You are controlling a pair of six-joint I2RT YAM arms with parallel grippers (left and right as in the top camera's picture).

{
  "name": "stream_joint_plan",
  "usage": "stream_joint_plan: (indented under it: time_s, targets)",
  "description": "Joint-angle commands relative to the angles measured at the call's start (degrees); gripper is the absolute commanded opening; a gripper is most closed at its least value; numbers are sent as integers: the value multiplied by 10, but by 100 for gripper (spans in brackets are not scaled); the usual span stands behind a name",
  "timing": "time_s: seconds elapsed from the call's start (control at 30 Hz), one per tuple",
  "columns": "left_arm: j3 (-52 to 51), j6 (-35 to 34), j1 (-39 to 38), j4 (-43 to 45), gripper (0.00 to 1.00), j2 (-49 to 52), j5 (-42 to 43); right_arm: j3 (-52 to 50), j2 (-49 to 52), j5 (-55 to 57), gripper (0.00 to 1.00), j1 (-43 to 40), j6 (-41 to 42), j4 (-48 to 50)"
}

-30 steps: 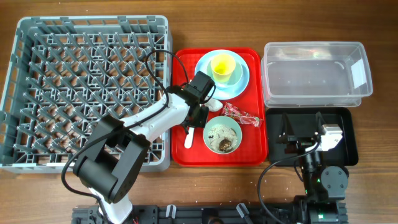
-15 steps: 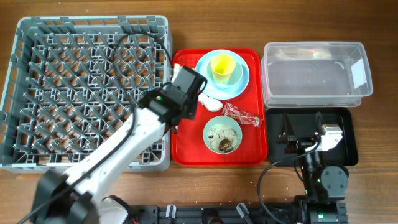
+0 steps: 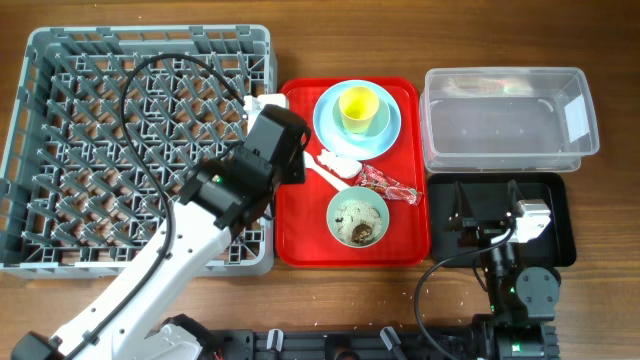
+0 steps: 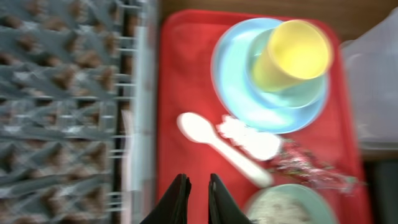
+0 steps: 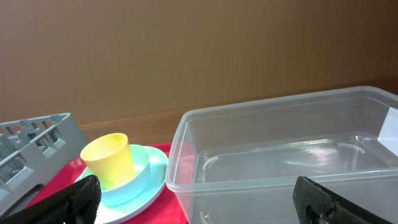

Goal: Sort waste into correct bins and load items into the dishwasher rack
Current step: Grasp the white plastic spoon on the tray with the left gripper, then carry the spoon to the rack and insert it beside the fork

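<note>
1. Two arms on my feed: the left arm (image 3: 225, 200) stretches over the right edge of the grey rack (image 3: 80, 120) and the left side of the red tray (image 3: 295, 245). The right arm (image 3: 500, 225) sits above the black tray (image 3: 562, 225).
2. Left jaws are narrow, nearly together, with a sliver of red tray showing between the tips. I cannot tell whether they pinch anything.
3. Right jaws stand wide, one tip at each lower corner of my right wrist view, facing the clear tub (image 5: 280, 155).
4. On the far half of the red tray, the light blue plate (image 3: 328, 122) carries the light blue bowl (image 3: 381, 119). The yellow cup (image 3: 358, 104) stands upright inside that bowl.
5. The white spoon (image 4: 217, 146) lies slantwise just beside the plate's near rim, next to the white tissue (image 4: 252, 142).
6. The red wrapper (image 3: 388, 183) lies just right of the tissue.
7. The mint green bowl (image 3: 332, 213) sits at the tray's near side, holding whitish and brown scraps (image 3: 360, 228).
8. The tub rests on the table (image 3: 300, 30), just beyond the black tray.
</note>
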Motion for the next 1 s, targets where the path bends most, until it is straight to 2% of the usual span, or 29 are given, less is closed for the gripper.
stream_joint_plan:
  time_s: [0.0, 0.07, 0.17, 0.3, 0.33, 0.4, 0.63, 0.7, 0.83, 0.97]
  targets:
    - [-2, -135, -13, 20, 12, 55, 47, 0, -2, 5, 100, -1, 3, 2]
    - [-2, -203, -38, 39, 8, 140, 46, 0, -2, 5, 100, -1, 3, 2]
    - [-2, -207, -50, 90, 4, 212, 47, 0, -2, 5, 100, -1, 3, 2]
    - [-2, -280, -50, 112, 4, 275, 46, 0, -2, 5, 100, -1, 3, 2]
    - [-2, -292, -50, 116, 8, 284, 38, 0, -2, 5, 100, -1, 3, 2]
    - [-2, -293, -50, 143, 15, 289, 18, 0, -2, 5, 100, -1, 3, 2]
    - [-2, -293, -51, 167, 14, 308, -12, 0, -2, 5, 100, -1, 3, 2]
    - [-2, -293, -51, 180, 20, 325, -14, 0, -2, 5, 100, -1, 3, 2]
    - [-2, -292, -51, 180, 22, 333, -20, 0, -2, 5, 100, -1, 3, 2]
    - [-2, -214, -48, 167, 23, 333, -37, 0, -2, 5, 100, -1, 3, 2]
